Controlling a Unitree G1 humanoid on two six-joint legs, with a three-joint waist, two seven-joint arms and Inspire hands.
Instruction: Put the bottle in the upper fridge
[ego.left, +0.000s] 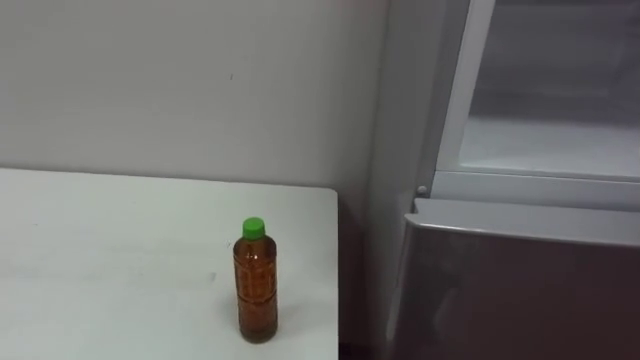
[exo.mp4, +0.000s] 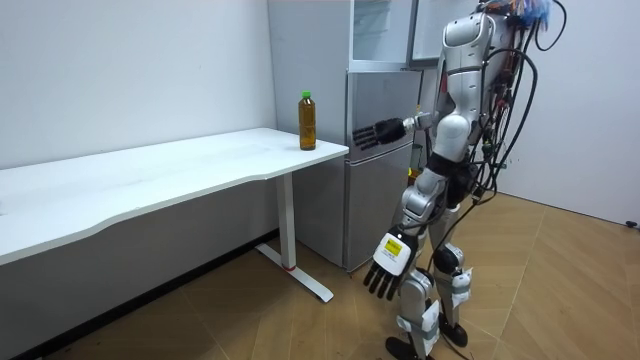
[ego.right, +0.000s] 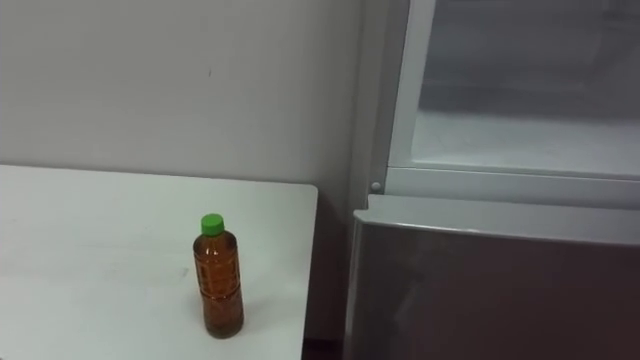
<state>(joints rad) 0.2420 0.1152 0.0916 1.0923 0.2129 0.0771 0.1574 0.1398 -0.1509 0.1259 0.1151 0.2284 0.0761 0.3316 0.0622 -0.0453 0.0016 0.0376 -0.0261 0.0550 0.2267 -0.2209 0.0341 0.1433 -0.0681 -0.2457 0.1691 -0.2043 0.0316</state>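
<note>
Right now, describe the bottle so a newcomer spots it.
Follow the long white table to its end beside the grey fridge. The bottle stands upright near that corner. Green cap, amber-brown contents, vivid against white tabletop and wall.

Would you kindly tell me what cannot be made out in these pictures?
Grey fridge's open upper compartment: top and right side cut off by the eye views' edges.
Green-capped brown plastic bottle: label details too small, all views.
White table: front edge cut off at the eye views' bottom.

Site was a sparse office-type room: bare walls (exo.mp4: 130, 70), long desk (exo.mp4: 150, 175) left of the right hand (exo.mp4: 378, 133), fridge (exo.mp4: 372, 190) just before it, wood floor (exo.mp4: 560, 290).
</note>
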